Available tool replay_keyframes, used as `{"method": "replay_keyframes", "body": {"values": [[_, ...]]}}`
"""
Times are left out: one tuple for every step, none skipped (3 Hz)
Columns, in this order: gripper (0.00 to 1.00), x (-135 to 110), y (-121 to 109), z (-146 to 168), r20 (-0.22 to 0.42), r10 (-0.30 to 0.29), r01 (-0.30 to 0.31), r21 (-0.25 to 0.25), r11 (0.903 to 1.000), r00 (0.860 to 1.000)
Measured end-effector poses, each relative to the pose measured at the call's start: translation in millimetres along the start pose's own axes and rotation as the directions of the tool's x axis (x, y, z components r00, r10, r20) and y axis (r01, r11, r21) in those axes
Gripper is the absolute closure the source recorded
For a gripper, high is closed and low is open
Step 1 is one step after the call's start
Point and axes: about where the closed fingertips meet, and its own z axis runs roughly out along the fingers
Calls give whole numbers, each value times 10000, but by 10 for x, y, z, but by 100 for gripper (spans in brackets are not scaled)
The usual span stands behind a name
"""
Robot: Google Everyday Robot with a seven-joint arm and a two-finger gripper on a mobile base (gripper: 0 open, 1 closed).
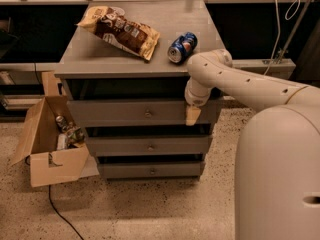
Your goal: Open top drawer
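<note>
The top drawer (pixel 115 113) is the widest grey front of the three, right under the cabinet top, with a small round metal knob (pixel 148 114) at its centre. A dark gap shows above its front panel. My gripper (pixel 192 115) hangs point down from the cream arm (pixel 240 81), in front of the right end of the top drawer's front and well right of the knob. Whether it touches the panel does not show. Two narrower drawer fronts (pixel 150 146) lie below.
A brown snack bag (pixel 120 30) and a blue soda can (pixel 182 47) lie on the cabinet top. An open cardboard box (pixel 50 159) with cans stands on the floor at the left, with a black cable (pixel 57 209) beside it. My body (pixel 277 174) fills the right foreground.
</note>
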Motion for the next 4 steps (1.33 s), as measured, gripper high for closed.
{"method": "replay_keyframes", "body": {"values": [[48,12,97,-57,-260,310,-308,75,9995,9992],[72,7,142,-98,-345,414,-411,108,9991,9985],[94,3,134,-129,-345,414,-411,108,9991,9985],[0,3,133,-130,-345,414,-410,107,9991,9985]]}}
